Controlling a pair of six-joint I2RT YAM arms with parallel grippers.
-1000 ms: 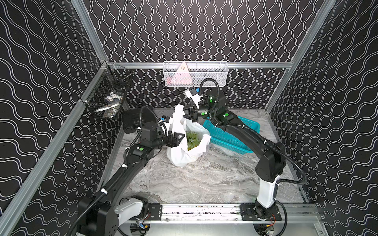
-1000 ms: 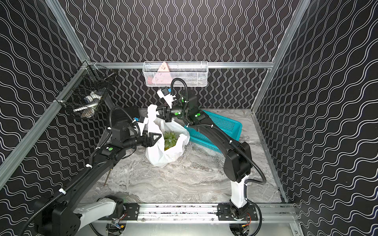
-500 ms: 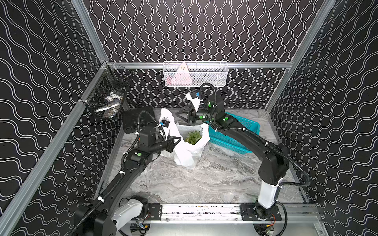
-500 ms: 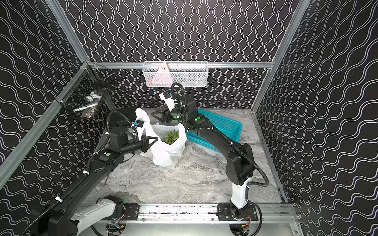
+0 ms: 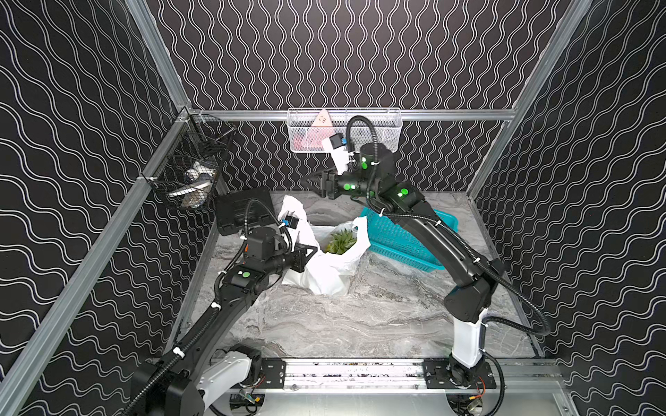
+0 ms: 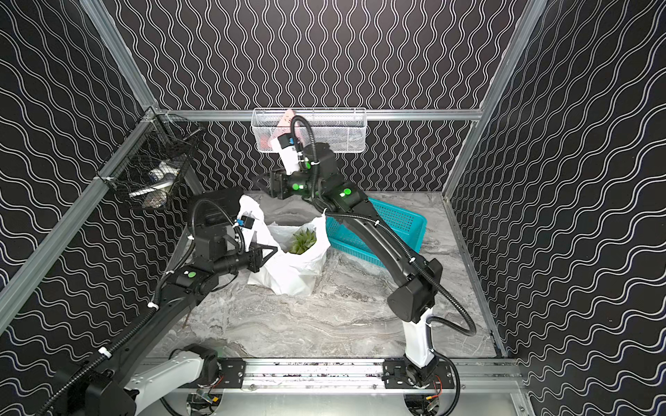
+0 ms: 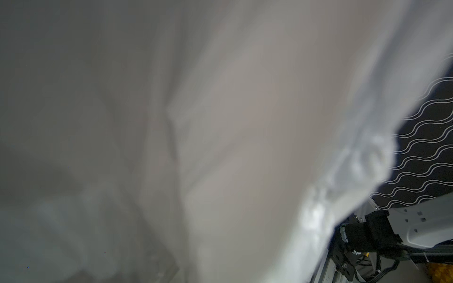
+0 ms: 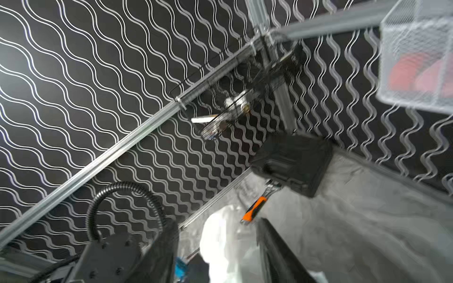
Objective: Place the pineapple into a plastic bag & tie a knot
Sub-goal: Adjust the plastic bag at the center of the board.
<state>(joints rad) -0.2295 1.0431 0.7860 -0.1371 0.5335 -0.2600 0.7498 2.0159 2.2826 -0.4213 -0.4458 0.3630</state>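
On the left, your left gripper (image 5: pixel 312 251) had its jaws shut tight on the near wall of the plastic bag (image 5: pixel 324 277), just below the handle loop (image 5: pixel 292 209) that stood up behind its wrist. The left wrist view showed mostly blurred white film. Farther along, your right gripper (image 5: pixel 312 183) hung high by the back wall, jaws partly spread and empty, well apart from the bag.

I judged the step to be gathering both handles for tying. That left pinch wanted to be firm, and you needed the right jaws brought down onto the free handle close to its root, since thin film slips.

The bag sat slumped on the marble table (image 5: pixel 360 324), crinkled and opaque white, with its mouth open. The pineapple (image 5: pixel 340 244) was inside, only its green crown showing. The second handle (image 5: pixel 361 225) flopped just beside the teal basket (image 5: pixel 400 245). No knot was tied.
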